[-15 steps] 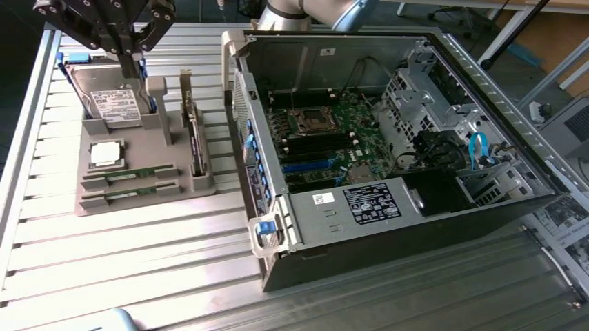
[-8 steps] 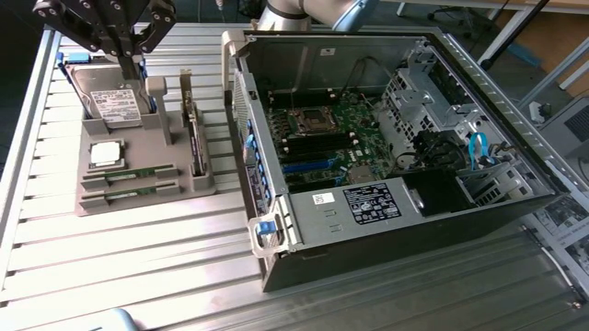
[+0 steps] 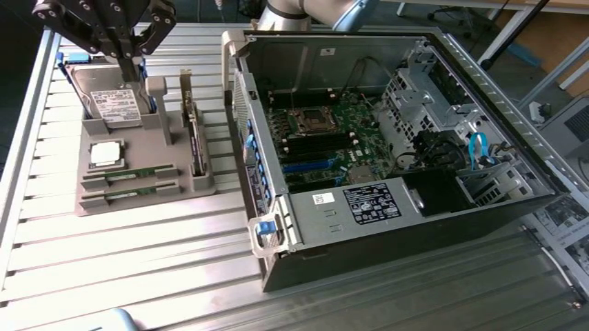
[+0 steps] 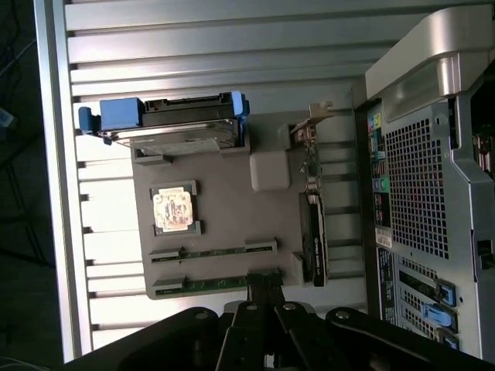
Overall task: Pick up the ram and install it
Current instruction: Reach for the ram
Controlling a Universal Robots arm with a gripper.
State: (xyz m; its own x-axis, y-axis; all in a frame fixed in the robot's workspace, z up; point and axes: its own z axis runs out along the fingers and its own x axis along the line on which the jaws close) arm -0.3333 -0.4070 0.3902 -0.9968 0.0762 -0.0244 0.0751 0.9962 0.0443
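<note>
Two ram sticks lie edge-up in the front slots of a grey holder (image 3: 138, 207): one ram (image 3: 129, 174) (image 4: 216, 252) behind the other ram (image 3: 129, 195) (image 4: 209, 284). My gripper (image 3: 127, 65) (image 4: 263, 280) hangs high above the holder's far end, over the hard drive (image 3: 110, 100), well clear of both sticks. Its fingers are shut with nothing between them. The open computer case (image 3: 478, 103) lies to the exterior view's right, its motherboard (image 3: 322, 138) facing up.
The holder also carries a square silver processor chip (image 3: 106, 153) (image 4: 172, 210), a hard drive with blue rails (image 4: 174, 124) and an upright expansion card (image 3: 193, 138) (image 4: 313, 232). Everything rests on a ribbed metal table (image 3: 138, 262). The case's rear wall (image 4: 418, 185) stands close to the holder.
</note>
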